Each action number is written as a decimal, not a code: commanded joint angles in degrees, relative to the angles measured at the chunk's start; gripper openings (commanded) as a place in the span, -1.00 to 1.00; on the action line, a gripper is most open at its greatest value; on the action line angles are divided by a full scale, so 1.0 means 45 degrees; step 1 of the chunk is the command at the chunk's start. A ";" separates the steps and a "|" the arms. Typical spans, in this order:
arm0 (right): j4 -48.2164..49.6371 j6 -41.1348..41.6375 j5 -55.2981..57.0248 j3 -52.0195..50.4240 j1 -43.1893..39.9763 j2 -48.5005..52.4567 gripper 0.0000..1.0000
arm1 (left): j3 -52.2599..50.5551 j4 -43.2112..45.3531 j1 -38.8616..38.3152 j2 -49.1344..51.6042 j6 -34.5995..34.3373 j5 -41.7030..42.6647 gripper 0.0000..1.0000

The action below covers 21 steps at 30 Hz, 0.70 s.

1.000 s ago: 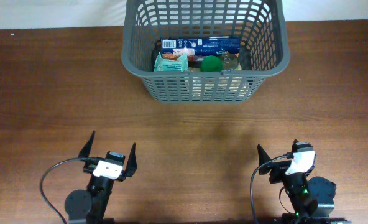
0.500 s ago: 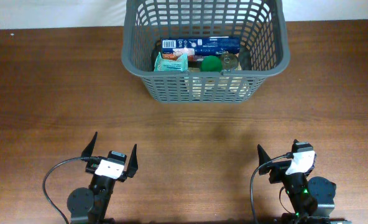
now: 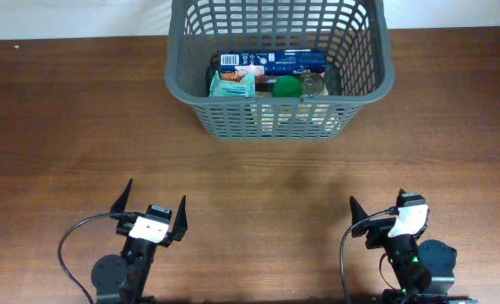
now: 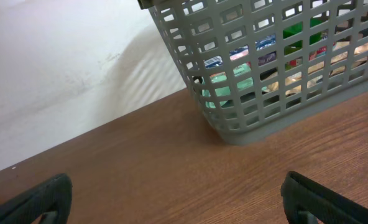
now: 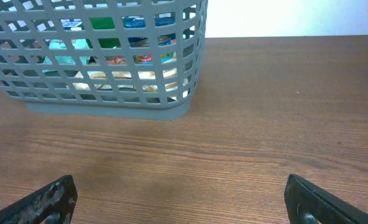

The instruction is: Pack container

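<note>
The dark grey lattice container (image 3: pixel 277 118) stands at the far middle of the table. It holds a blue box (image 3: pixel 271 60), a teal packet (image 3: pixel 231 84), a green-lidded item (image 3: pixel 286 86) and a tin (image 3: pixel 312 82). It also shows in the left wrist view (image 4: pixel 277 106) and the right wrist view (image 5: pixel 109 99). My left gripper (image 3: pixel 152 205) is open and empty near the front edge, far from the container; its fingers frame bare wood (image 4: pixel 174 199). My right gripper (image 3: pixel 377 203) is open and empty at the front right (image 5: pixel 181 199).
The brown wooden table (image 3: pixel 64 127) runs wide on both sides of the container. A white wall (image 4: pixel 66 56) lies behind the table's far edge. Black cables loop beside each arm base at the front edge.
The left arm has shifted very slightly to the right since the earliest frame. The right arm and the container's contents have not moved.
</note>
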 commanded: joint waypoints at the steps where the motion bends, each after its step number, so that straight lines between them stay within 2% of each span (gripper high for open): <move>1: 0.0024 -0.0044 0.0112 -0.0092 0.0068 -0.0097 0.98 | -0.0131 0.0053 -0.0053 -0.0121 0.0151 -0.0049 0.98; 21: 0.0024 -0.0044 0.0112 -0.0092 0.0068 -0.0097 0.98 | -0.0131 0.0053 -0.0053 -0.0121 0.0151 -0.0049 0.98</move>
